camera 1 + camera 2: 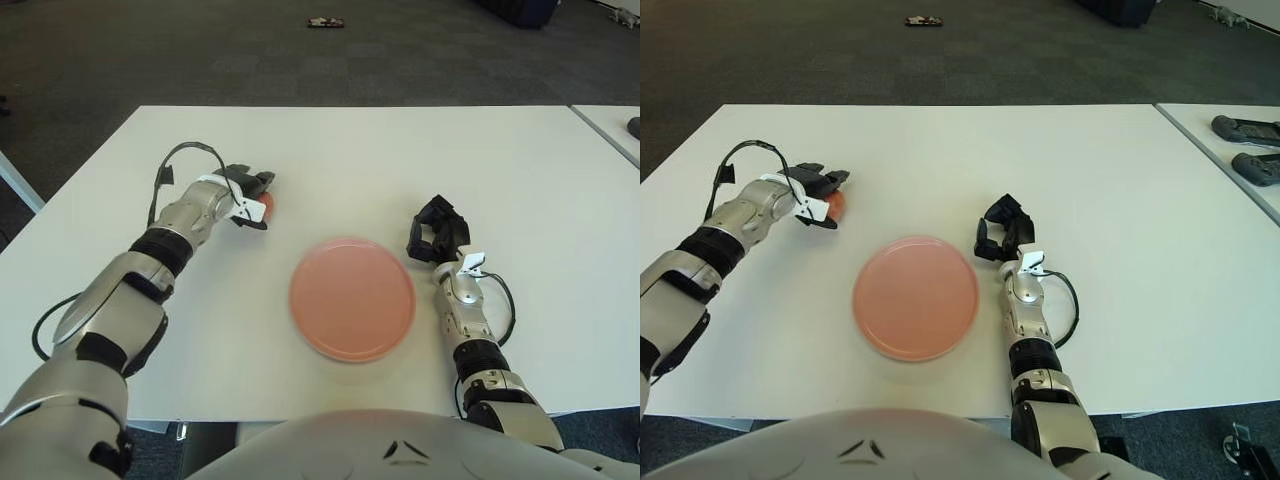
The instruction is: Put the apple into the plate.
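table: wide white rectangular table point(350, 150), over dark grey carpet floor point(200, 50)
plate: round flat pink plate point(352, 297), lying on the table at the near-centre, nothing on it. used as the landmark below
apple: small red apple point(264, 205), up and to the left of the plate, well apart from its rim. mostly covered by the fingers, only a red patch shows on the side facing the plate
left hand: left three-finger hand point(246, 192), black fingers on a silver forearm, up-left of the plate, right at the apple. fingers held open at the apple, one above and one below the red patch, not yet clamped on the fruit. cannot tell whether the apple is off the tabletop or sitting on it
left arm: reaches out from the near-left corner, diagonal toward the apple; black cable point(180, 160) loops off the wrist on the side away from the plate
right hand: right three-finger hand point(436, 231), black, just right of the plate's far-right rim, close to it but not touching. fingers folded inward, holding nothing
right arm: silver forearm runs from the near edge up along the plate's right side, black cable loop beside the wrist
second table: white edge point(610, 125) far right of the plate, two dark handheld devices point(1245, 145) on it
floor: small dark object point(325, 21) far beyond the plate
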